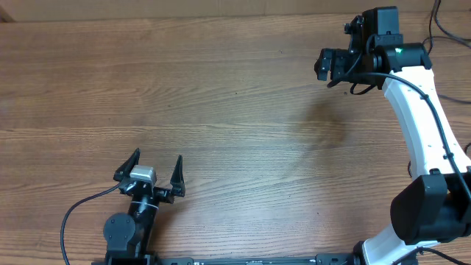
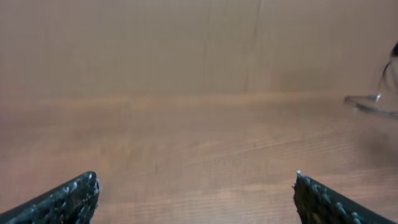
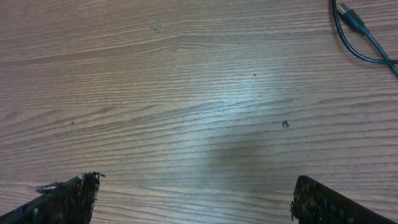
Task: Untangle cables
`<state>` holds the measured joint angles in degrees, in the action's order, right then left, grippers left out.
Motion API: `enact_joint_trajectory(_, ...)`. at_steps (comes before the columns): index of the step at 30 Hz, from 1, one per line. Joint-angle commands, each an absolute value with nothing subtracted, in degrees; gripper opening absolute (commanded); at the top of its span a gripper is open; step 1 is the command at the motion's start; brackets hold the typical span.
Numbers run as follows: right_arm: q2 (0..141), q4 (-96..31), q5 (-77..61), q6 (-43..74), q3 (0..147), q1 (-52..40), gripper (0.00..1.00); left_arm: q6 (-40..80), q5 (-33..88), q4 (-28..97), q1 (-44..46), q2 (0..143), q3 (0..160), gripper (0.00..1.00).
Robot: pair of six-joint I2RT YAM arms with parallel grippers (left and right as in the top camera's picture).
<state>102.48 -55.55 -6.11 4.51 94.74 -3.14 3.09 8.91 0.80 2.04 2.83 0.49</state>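
Note:
A clear sight of the cables is in the right wrist view: a thin black cable (image 3: pixel 367 50) with a small plug end (image 3: pixel 350 15) curves across the top right corner. My right gripper (image 3: pixel 193 199) hovers open above bare wood, well away from that cable. From overhead, the right gripper (image 1: pixel 324 66) is raised at the back right of the table. Near the front edge on the left, my left gripper (image 1: pixel 156 163) stands open and empty, with only wood between its fingertips (image 2: pixel 81 193). A blurred pale, silvery tip (image 2: pixel 372 101) shows at the far right of the left wrist view.
The wooden table (image 1: pixel 221 96) fills the overhead view. Thin black cords (image 1: pixel 437 22) hang at the top right edge behind the right arm (image 1: pixel 419 118). A black wire (image 1: pixel 81 210) loops from the left arm's base at the front left.

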Motion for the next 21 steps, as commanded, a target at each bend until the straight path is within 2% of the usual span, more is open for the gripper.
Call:
enact_joint_trajectory(1, 101.1, -55.4, -6.1, 4.6, 96.0, -3.2, 1.0, 2.7, 8.6, 3.7, 1.2, 0.1, 0.3, 1.0)
enact_joint_trajectory(21, 101.1, -55.4, -6.1, 4.6, 96.0, -3.2, 1.0, 0.2, 8.6, 3.8, -0.1, 0.2, 0.3, 1.0)
